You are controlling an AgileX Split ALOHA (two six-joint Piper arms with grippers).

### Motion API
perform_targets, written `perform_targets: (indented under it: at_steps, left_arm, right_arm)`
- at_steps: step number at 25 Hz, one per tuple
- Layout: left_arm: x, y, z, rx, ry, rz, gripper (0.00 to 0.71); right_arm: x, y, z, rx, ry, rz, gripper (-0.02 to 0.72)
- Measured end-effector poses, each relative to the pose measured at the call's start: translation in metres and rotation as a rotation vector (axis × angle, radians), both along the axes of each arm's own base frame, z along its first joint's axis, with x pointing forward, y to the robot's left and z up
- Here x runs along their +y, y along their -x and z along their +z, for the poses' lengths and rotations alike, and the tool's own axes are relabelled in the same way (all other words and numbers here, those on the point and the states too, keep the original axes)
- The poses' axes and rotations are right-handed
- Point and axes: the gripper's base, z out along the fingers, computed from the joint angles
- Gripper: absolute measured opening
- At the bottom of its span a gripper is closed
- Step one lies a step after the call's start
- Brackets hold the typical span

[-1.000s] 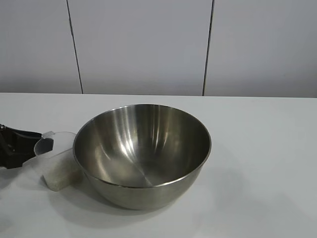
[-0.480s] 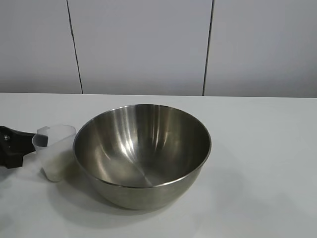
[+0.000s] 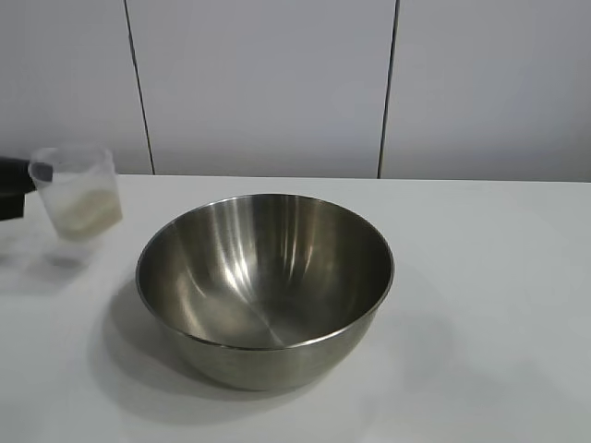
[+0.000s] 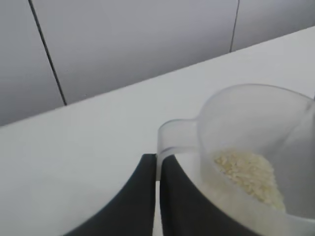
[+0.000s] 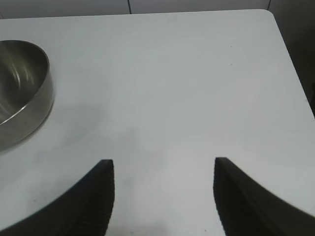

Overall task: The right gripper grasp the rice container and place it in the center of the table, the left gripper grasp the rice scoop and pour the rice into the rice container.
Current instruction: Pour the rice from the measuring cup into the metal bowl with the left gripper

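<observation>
The steel rice container [image 3: 266, 286] stands in the middle of the white table [image 3: 489, 305] and looks empty; its rim also shows in the right wrist view [image 5: 22, 88]. The clear rice scoop [image 3: 77, 192] hangs in the air at the far left, above the table and left of the bowl, slightly tilted, with rice [image 3: 88, 210] in its bottom. My left gripper [image 4: 158, 162] is shut on a thin tab of the scoop [image 4: 256, 162], and rice [image 4: 248, 174] heaps inside. My right gripper [image 5: 164, 167] is open and empty over bare table, right of the bowl.
A pale panelled wall [image 3: 268, 83] runs behind the table. The table's right edge and far corner [image 5: 275, 19] show in the right wrist view.
The left gripper has lifted the rice scoop off the table beside the bowl, up and a little to the left. The bowl has not moved.
</observation>
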Motion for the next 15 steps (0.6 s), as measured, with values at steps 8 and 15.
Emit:
perform_targets:
  at_steps: [8,15]
  left_arm:
    - [-0.062,0.026,-0.003,0.039,-0.229,-0.126,0.009]
    - [-0.095,0.040,0.000,-0.169,-0.480,-0.204,0.009]
  right_arm:
    - [0.000,0.000,0.000,0.000,0.000,0.000,0.411]
    - [0.000,0.000,0.000,0.001,0.000,0.000,0.411]
